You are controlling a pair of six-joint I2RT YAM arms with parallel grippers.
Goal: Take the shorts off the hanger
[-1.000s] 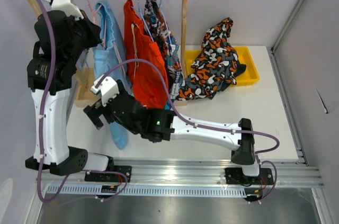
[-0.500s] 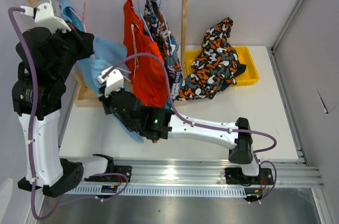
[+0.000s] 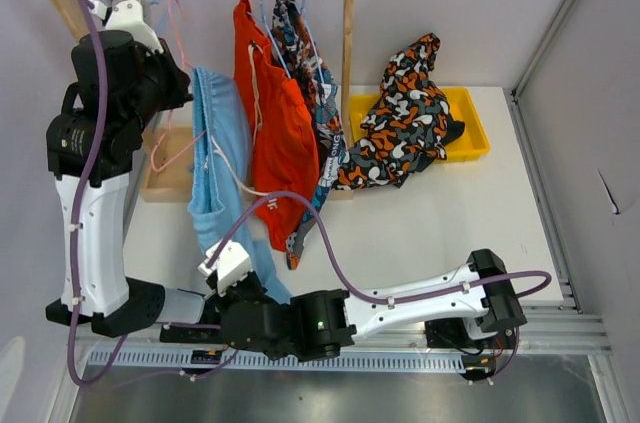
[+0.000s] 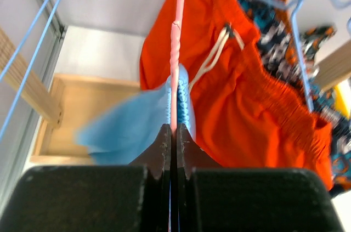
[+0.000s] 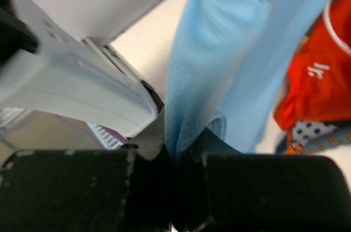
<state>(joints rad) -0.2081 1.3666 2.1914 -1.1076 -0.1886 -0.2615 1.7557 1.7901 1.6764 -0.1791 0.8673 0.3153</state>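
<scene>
jaws pinch pink hanger (image 4: 177,40) | light blue shorts (image 4: 127,129) | orange shorts (image 4: 247,106) behind

Top: we look down from behind over the whole bench (image 3: 450,213). Left wrist, close, shares pink hanger (image 4: 176,51); right wrist, close, shares light blue shorts (image 5: 230,51).

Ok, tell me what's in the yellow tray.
Camouflage shorts heaped in the tray, spilling over its left rim. Anything beneath them is covered.

light blue shorts (image 3: 213,163) stretched | orange shorts (image 3: 280,133) hanging | print shorts (image 3: 325,133) hanging | camouflage shorts (image 3: 405,118) heaped
</scene>
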